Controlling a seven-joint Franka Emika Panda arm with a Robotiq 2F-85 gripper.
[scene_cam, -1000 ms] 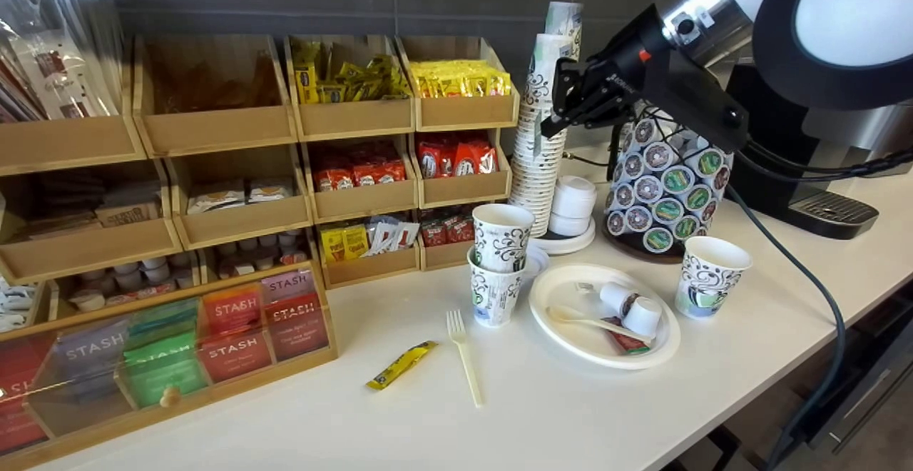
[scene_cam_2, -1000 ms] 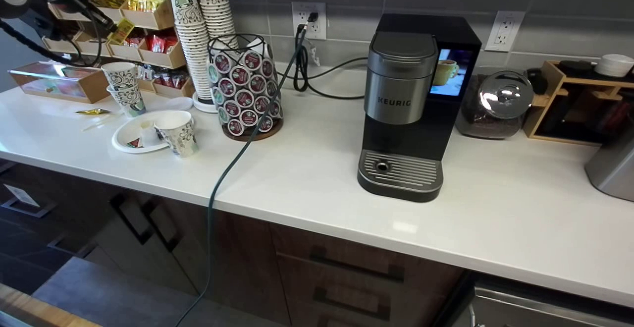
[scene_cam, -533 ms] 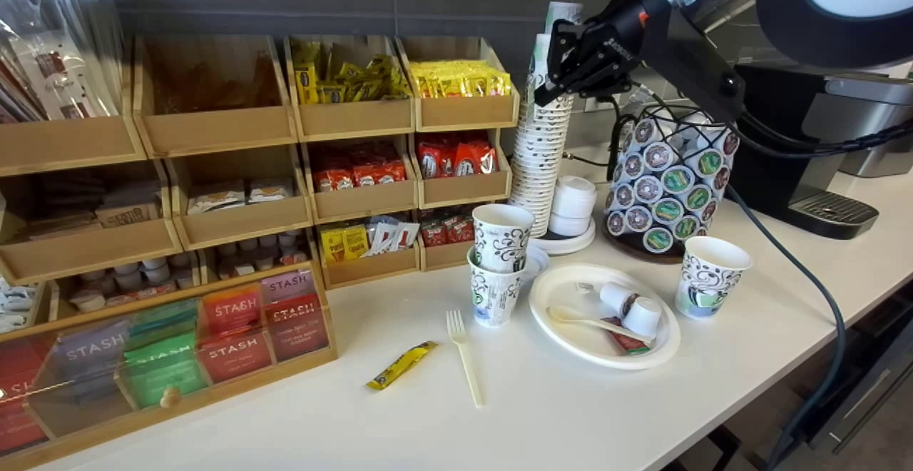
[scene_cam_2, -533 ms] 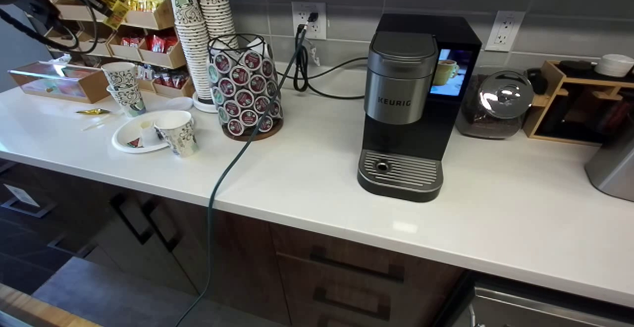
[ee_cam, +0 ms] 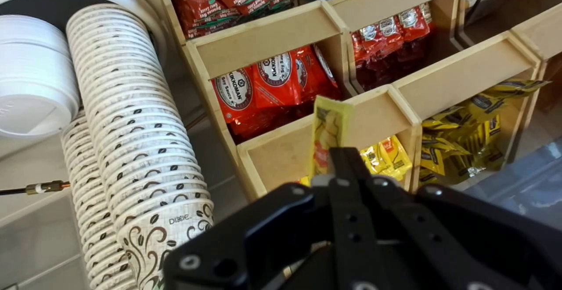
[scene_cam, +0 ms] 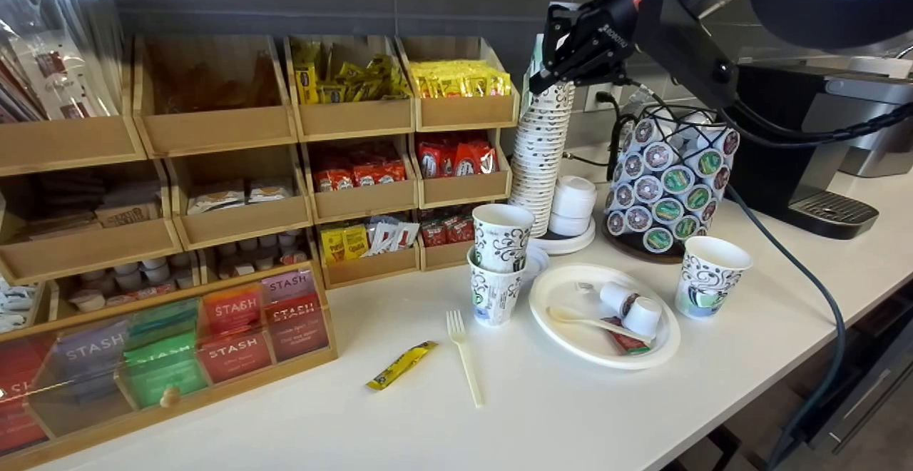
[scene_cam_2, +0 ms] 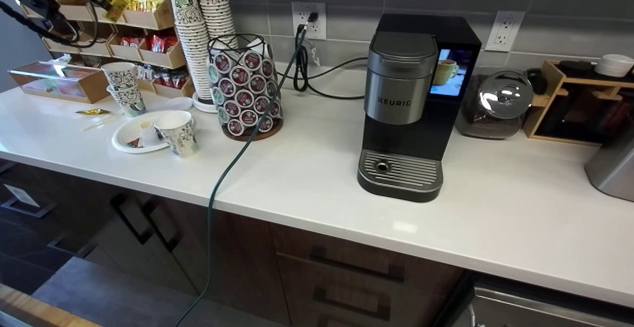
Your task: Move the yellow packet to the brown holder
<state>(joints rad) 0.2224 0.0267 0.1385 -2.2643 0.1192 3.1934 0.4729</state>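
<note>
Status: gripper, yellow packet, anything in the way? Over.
Gripper closed, pinching yellow packet. Packet near brown holder, not yet in it. Paper cup stack beside holder, possible snag.

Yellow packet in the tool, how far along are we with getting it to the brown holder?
Done: the pickup; the tool is closed on the yellow packet, well above the counter. In hand: the approach; it's held up near the top row of the brown holder. Left, probably: lowering it into a bin and letting go, since it isn't resting in one yet.
</note>
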